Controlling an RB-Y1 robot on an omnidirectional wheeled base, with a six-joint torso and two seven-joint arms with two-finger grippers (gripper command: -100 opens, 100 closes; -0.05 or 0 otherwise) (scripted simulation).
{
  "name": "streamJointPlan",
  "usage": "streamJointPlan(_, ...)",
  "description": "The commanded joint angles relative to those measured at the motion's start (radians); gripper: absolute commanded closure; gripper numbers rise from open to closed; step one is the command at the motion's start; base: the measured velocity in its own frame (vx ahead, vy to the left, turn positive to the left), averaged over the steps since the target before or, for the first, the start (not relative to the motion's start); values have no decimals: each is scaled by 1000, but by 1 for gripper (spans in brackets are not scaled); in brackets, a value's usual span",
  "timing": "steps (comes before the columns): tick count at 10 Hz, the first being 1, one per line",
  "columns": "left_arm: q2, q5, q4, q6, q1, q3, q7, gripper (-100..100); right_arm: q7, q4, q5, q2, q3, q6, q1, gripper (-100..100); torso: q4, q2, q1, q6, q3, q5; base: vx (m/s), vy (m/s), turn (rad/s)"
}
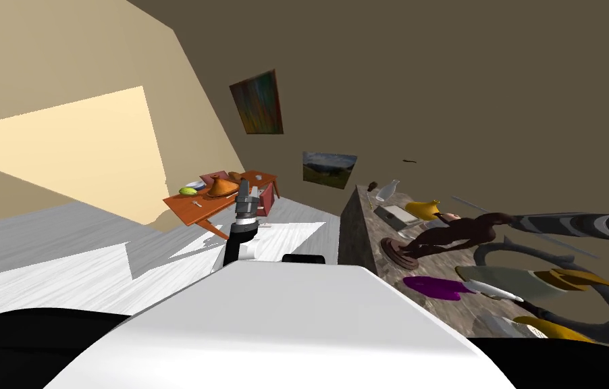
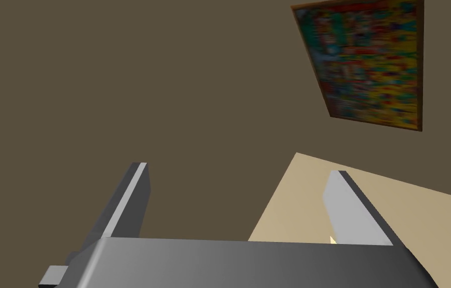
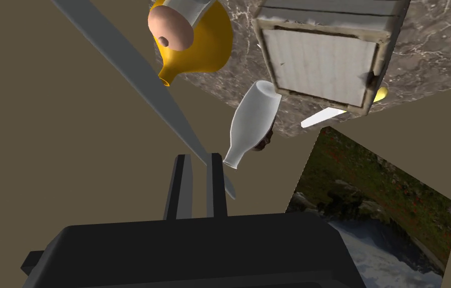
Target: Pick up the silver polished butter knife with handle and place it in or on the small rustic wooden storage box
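Right gripper (image 3: pixel 198 156) clenched on the grey knife (image 3: pixel 134 75) near one end, off the marbled counter (image 3: pixel 434 55). Pale worn box (image 3: pixel 319 60) sits there, white bottle (image 3: pixel 249 125) beside it. Head view adds left gripper (image 1: pixel 246 194) raised mid-room; its wrist view shows the fingers spread.

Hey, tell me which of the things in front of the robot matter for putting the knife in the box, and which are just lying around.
Belongs to the job: butter knife, held in the shut right gripper; pale worn box on the marble counter.

Just lying about: white bottle, yellow jug, brown figurine, purple dish. Left gripper is open and idle.
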Motion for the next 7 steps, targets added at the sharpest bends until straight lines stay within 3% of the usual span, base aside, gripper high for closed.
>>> streamJointPlan(1,0,0,0,0,0,0,0,0,-30,2,-4,-1,22,-4,-19,100,0,0,0,0,0,0,91,-37,72)
streamJointPlan(2,0,0,0,0,0,0,0,0,-73,18,14,8,35,-16,-38,100,0,0,1,1,0,0,94,-48,115)
streamJointPlan(7,0,0,0,0,0,0,0,0,-182,43,48,32,59,-37,-76,100,0,1,0,0,0,-1,86,-45,109)
